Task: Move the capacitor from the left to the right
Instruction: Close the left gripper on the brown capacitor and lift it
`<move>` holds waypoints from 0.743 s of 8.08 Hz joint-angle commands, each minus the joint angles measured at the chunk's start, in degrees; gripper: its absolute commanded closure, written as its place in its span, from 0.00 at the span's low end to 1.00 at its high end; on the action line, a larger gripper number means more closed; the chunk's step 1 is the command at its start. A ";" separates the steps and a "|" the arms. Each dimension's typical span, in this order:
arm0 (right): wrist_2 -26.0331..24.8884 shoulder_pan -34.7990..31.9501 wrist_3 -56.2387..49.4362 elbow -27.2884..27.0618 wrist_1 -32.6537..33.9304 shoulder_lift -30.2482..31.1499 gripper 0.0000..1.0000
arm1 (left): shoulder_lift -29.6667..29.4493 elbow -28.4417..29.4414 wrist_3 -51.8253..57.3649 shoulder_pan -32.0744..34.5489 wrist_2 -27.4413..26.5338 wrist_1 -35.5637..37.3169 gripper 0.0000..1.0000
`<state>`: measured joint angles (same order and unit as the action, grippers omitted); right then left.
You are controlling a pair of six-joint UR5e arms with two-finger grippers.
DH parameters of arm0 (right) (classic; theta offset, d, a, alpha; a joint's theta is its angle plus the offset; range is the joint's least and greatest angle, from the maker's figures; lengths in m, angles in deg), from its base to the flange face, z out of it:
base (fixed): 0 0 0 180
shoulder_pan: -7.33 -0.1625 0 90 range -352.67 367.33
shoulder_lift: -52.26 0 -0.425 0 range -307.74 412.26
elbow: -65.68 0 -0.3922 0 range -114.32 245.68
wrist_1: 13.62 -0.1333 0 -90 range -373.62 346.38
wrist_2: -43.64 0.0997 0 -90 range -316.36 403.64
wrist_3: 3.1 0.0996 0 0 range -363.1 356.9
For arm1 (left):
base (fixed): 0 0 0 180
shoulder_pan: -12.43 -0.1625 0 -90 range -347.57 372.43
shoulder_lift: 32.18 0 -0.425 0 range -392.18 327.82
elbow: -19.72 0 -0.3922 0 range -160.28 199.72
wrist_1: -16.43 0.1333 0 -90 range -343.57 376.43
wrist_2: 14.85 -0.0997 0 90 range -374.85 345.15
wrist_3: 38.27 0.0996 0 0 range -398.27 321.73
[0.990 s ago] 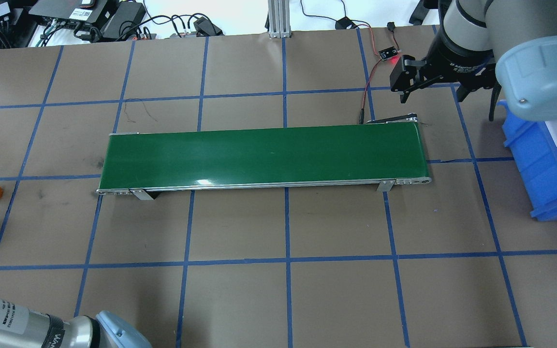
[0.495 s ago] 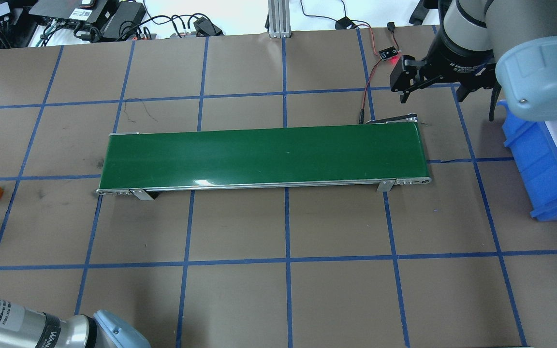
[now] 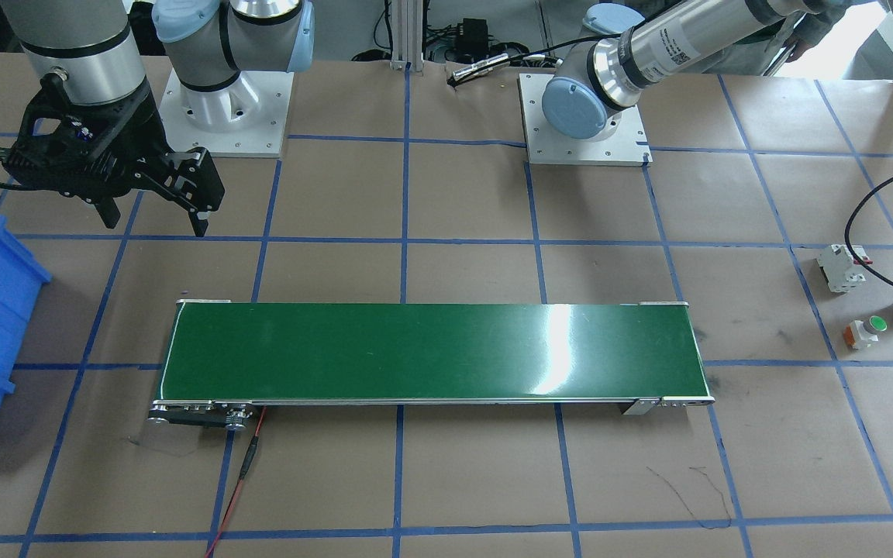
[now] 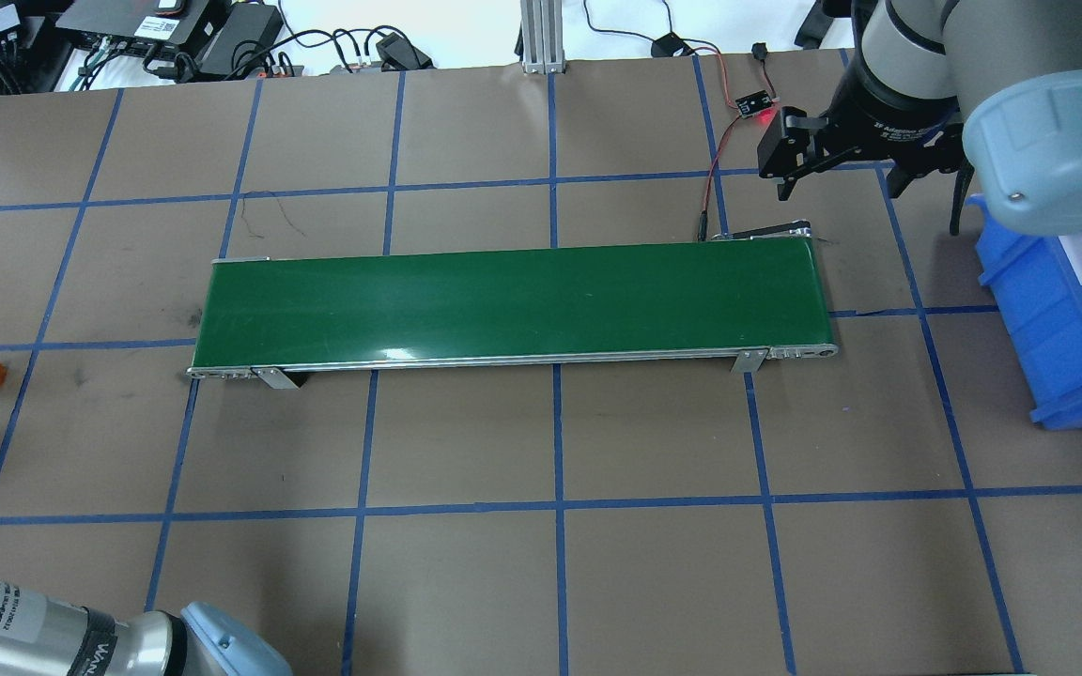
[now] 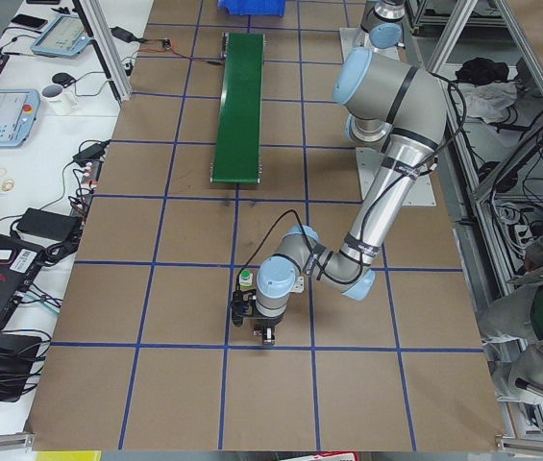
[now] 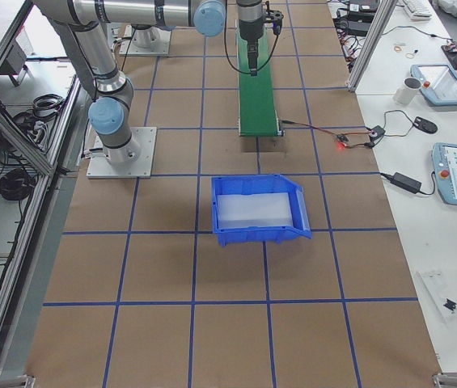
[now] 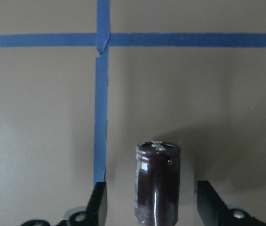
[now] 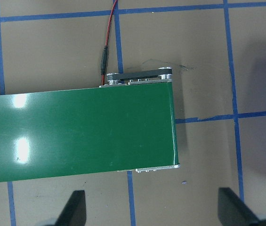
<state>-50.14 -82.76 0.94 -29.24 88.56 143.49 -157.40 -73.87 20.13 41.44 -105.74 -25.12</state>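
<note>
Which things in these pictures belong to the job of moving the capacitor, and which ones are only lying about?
Job: capacitor; open left hand straddling it; probably green conveyor belt and blue bin.
Lying about: white breaker; green-capped push-button.

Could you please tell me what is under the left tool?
The capacitor sits on the brown paper between the left tool's open fingers, with a gap to each. Its near end runs off the wrist picture, and in the left side view the tool covers it.
</note>
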 commanded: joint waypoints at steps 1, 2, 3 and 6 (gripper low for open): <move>0.00 0.00 0.00 0.00 -0.05 0.00 0.00 | -0.72 -0.01 0.04 0.00 -0.16 0.07 0.45; 0.00 0.00 0.00 0.00 -0.05 0.00 0.00 | -0.90 -0.01 0.04 0.00 -0.16 0.07 0.47; 0.00 0.00 0.00 0.00 -0.05 0.00 0.00 | -0.90 -0.01 0.13 0.00 -0.16 0.07 0.59; 1.05 0.00 0.70 -0.18 -0.05 0.00 0.00 | 0.58 0.08 -0.31 0.17 -1.64 1.81 0.89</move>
<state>-49.79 -82.76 1.18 -29.29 88.51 143.48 -158.06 -73.88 20.26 41.44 -106.07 -24.76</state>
